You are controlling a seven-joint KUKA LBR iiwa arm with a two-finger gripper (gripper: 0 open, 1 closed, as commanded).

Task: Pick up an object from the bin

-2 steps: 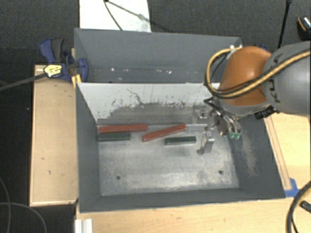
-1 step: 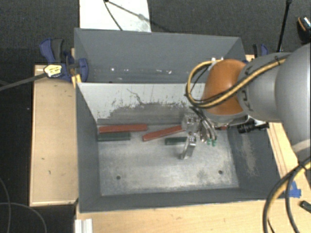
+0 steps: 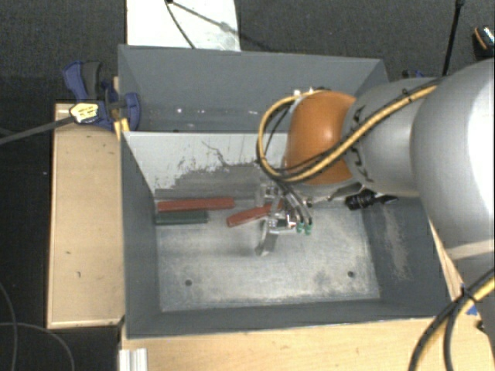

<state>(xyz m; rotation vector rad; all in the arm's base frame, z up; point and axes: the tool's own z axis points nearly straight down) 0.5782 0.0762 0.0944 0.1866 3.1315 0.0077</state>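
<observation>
My gripper (image 3: 265,244) hangs low over the middle of the bin floor, under the arm's orange cover. A short red stick (image 3: 246,218) lies slanted just to its left, its right end running in under the gripper body; whether it is gripped I cannot tell. Further left, by the back wall, a long red bar (image 3: 195,204) lies flat with a dark green bar (image 3: 181,218) right in front of it.
The arm with its orange cover and yellow-black cables comes in from the right and hides the bin's back right part. The grey floor in front of the gripper and to the right is bare metal.
</observation>
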